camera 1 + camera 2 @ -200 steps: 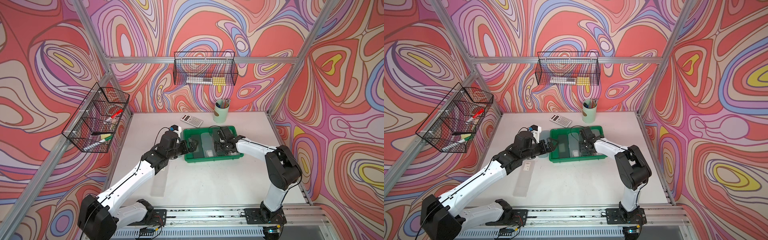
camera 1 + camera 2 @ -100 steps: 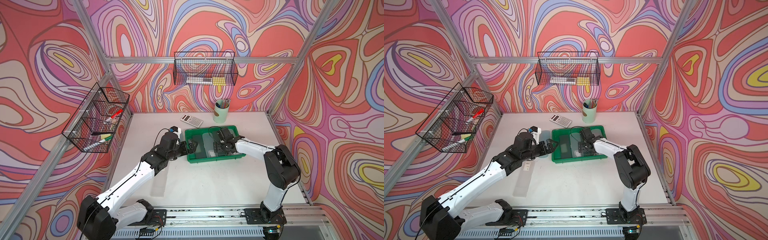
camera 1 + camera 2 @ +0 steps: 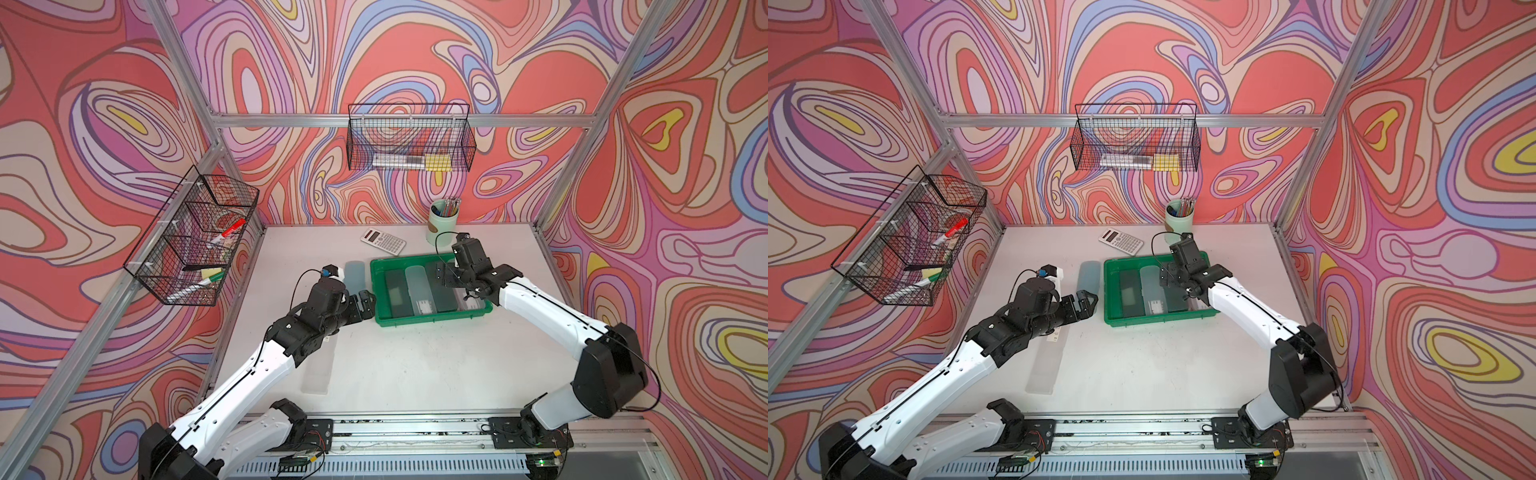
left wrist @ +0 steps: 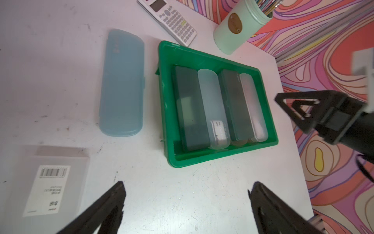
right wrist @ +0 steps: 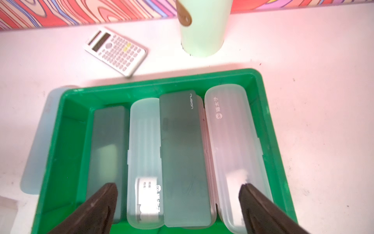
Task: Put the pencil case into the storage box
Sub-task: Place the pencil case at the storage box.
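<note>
Right wrist view: we're holding the right jaws spread so the pencil case [image 5: 182,158] is resting free inside the storage box [image 5: 66,145].

6+ pencil cases [image 4: 121,81], 1 box [image 4: 222,155], 1 calc [image 4: 172,20]

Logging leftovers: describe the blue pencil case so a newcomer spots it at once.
Find the green storage box on the white table. Just outside its wall on the left arm's side lies the blue pencil case, flat. It alone is pale blue; those in the box are dark or frosted clear.
</note>
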{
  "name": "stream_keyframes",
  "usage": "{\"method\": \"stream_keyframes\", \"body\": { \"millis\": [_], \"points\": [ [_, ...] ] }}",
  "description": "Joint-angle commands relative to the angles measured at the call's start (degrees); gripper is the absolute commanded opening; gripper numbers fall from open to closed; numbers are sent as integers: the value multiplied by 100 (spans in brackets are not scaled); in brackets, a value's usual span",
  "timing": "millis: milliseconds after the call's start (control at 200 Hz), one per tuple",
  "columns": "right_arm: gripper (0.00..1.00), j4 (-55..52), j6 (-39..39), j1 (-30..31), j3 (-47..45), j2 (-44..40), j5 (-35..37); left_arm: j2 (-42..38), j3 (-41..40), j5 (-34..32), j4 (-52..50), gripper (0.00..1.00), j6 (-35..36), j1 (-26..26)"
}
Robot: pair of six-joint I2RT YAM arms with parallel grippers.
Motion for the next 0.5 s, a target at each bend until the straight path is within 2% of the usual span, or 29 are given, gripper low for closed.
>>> {"method": "stream_keyframes", "body": {
  "millis": [0, 220, 325, 406, 496],
  "points": [
    [96, -315, 394, -24, 20, -430, 126, -209, -237, -191, -636, 99, 112, 355],
    [96, -15, 1110, 223, -595, -1044, -505, -665, -856, -159, -894, 99, -85, 1012],
    [96, 170, 1349, 724, -925, -1091, -396, -558, -1010, -390, -1137, 99, -290, 1046],
    [97, 273, 1540, 1114, -1062, -1005, -270, -493, -1256, -159, -1025, 99, -414, 1130],
    [98, 334, 1752, 1593, -1134, -923, 187, -609, -1640, 14, -831, 99, -607, 1194]
  ]
}}
